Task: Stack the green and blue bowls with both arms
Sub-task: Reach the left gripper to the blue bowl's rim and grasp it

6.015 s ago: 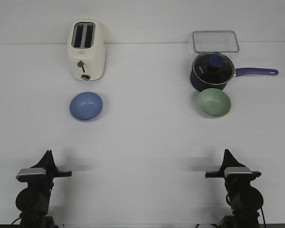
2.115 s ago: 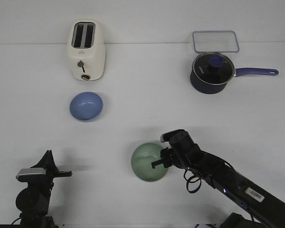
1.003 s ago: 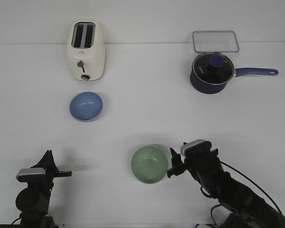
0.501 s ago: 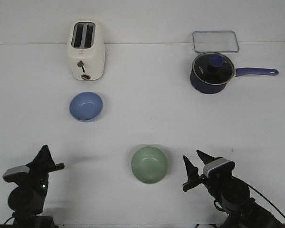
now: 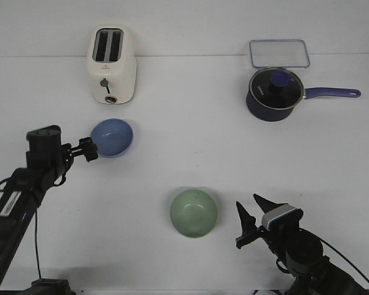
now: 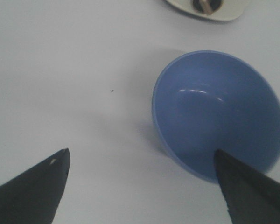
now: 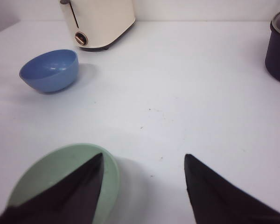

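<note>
Your left gripper (image 5: 89, 149) sits at the left side of the bench, its jaws spread wide beside the blue bowl (image 5: 112, 137). In the left wrist view one black finger (image 6: 252, 196) overlaps the bowl's (image 6: 219, 112) near rim while the other finger (image 6: 30, 191) lies over bare bench well clear of it; you cannot tell whether that finger touches the rim. The blue bowl stands upright just in front of the cream toaster (image 5: 111, 64), which is at the back left.

Your right gripper (image 5: 249, 222) is low near the front edge, right of centre, fingers parted and holding nothing. The green bowl (image 5: 194, 212) rests upright just to its left, apart from the fingertips.

At the back right you have the dark saucepan (image 5: 272, 94) with its glass lid, and a clear container lid (image 5: 279, 53) behind it.
</note>
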`<control>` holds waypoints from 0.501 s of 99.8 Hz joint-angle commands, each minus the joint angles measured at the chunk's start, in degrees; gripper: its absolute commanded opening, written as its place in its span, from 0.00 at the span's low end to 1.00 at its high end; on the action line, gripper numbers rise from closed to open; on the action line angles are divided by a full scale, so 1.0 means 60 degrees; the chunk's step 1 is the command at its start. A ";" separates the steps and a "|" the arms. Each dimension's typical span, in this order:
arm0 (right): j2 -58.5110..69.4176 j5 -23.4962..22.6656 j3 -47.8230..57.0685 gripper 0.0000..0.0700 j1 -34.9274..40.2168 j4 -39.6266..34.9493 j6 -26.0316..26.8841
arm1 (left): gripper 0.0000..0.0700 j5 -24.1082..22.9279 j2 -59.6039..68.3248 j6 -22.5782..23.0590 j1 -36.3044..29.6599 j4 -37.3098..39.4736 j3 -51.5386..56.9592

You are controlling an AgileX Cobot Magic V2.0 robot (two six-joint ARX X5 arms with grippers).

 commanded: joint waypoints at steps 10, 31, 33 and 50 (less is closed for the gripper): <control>0.0058 0.0015 -0.0007 0.51 0.0087 0.0291 -0.0080 | 0.71 0.0306 0.2324 -0.0011 0.0164 0.0025 0.1224; 0.0058 0.0051 -0.0007 0.51 0.0084 0.0342 -0.0084 | 0.71 0.1013 0.4193 -0.0066 0.0211 0.0219 0.1982; 0.0058 0.0058 -0.0007 0.51 0.0084 0.0339 -0.0084 | 0.71 0.1013 0.4273 -0.0073 0.0211 0.0248 0.1985; 0.0058 0.0073 -0.0007 0.51 0.0084 0.0335 -0.0084 | 0.33 0.1013 0.4517 -0.0098 0.0189 0.0444 0.1982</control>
